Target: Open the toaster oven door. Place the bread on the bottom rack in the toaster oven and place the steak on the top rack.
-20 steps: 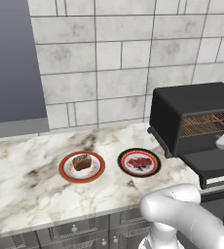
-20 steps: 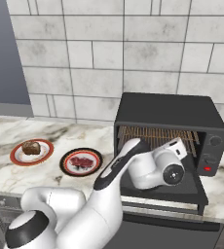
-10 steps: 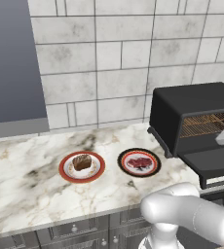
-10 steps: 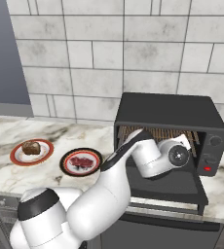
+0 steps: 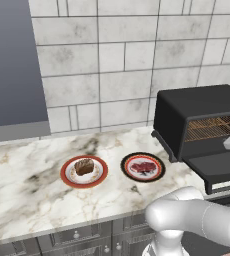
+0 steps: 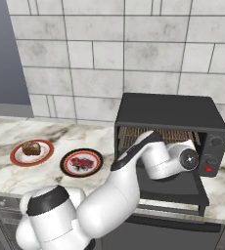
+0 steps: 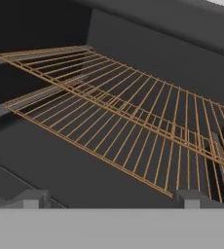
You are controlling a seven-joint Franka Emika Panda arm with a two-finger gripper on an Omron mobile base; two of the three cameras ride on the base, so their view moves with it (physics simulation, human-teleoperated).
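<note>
Up close, hand view separates top rack (image 7: pixel 109 92) from bottom rack (image 7: pixel 99 141).

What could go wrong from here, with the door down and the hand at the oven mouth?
1. The gripper sits open at the toaster oven, facing the racks; pushing further in could snag the top rack or bottom rack.
2. The arm reaches over the lowered toaster oven door; swinging back toward the plates might knock it.
3. The bread and steak sit on adjacent plates, so a careless reach for one could bump the other.
</note>
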